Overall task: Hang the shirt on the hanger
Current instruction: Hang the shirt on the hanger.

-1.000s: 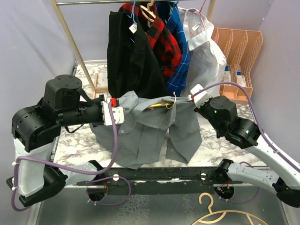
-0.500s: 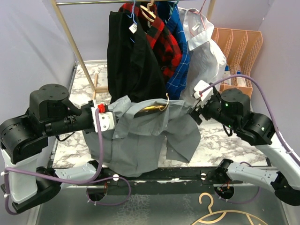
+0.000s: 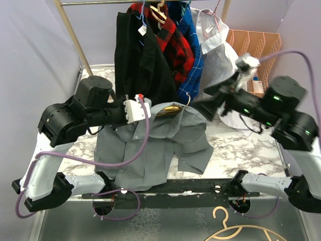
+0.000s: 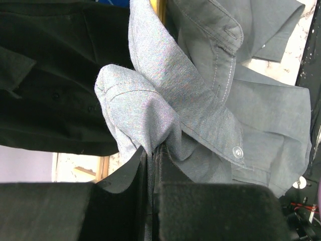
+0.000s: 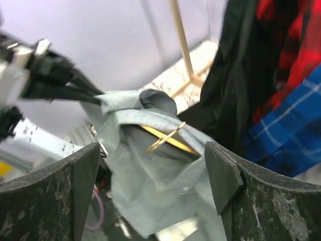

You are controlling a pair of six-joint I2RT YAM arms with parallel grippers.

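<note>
While the left claw (image 4: 152, 150) clamps the shirt (image 3: 150, 150), the right claw (image 5: 151, 150) gapes empty nearby. The hanger (image 3: 169, 110) sits inside the shirt; the white tag (image 3: 142, 30) is unreadable.

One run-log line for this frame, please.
left gripper: shut on shirt | right gripper: open, holding nothing | hanger: inside shirt, hook showing

Left arm extended rightward at mid height, left gripper (image 4: 152, 155) clamped shut. Right arm raised high, right gripper (image 5: 150, 150) spread wide, pointing toward the left arm.
</note>
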